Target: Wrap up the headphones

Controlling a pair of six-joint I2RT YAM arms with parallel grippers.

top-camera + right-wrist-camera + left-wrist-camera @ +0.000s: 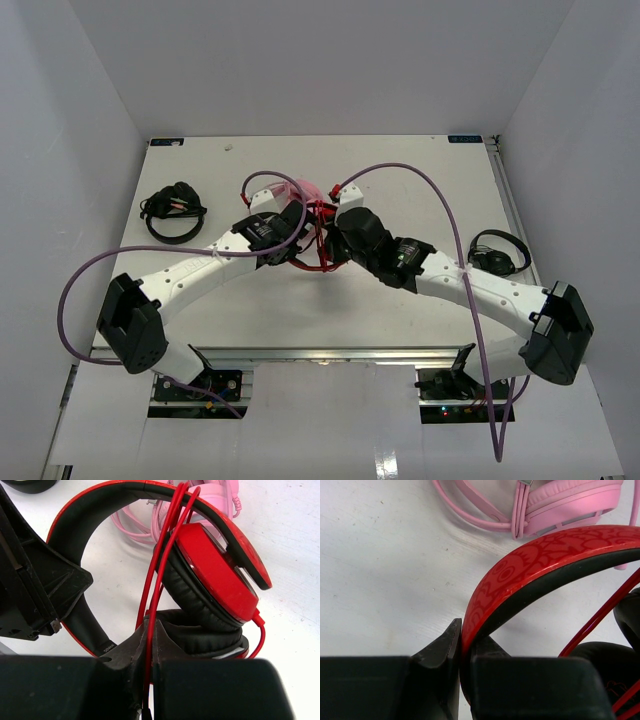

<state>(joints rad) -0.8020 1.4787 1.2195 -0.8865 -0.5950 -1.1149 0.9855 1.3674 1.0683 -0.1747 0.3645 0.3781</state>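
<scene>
The red headphones point(318, 250) with black pads hang over the table's middle, between both arms. My left gripper point(462, 640) is shut on the red headband point(530, 565), seen close in the left wrist view. My right gripper point(151, 630) is shut on the thin red cable point(152, 600), which runs up over the headband and past the red ear cup point(220, 575). The folded ear cups with black pads point(200, 635) sit just beyond the right fingers. In the top view both grippers point(296, 228) point(345, 232) meet over the headphones and hide most of them.
Pink headphones point(300, 190) lie just behind the red ones and show in the left wrist view point(555, 505). Black headphones point(172, 210) lie at the left and another black pair point(497, 252) at the right. White walls enclose the table.
</scene>
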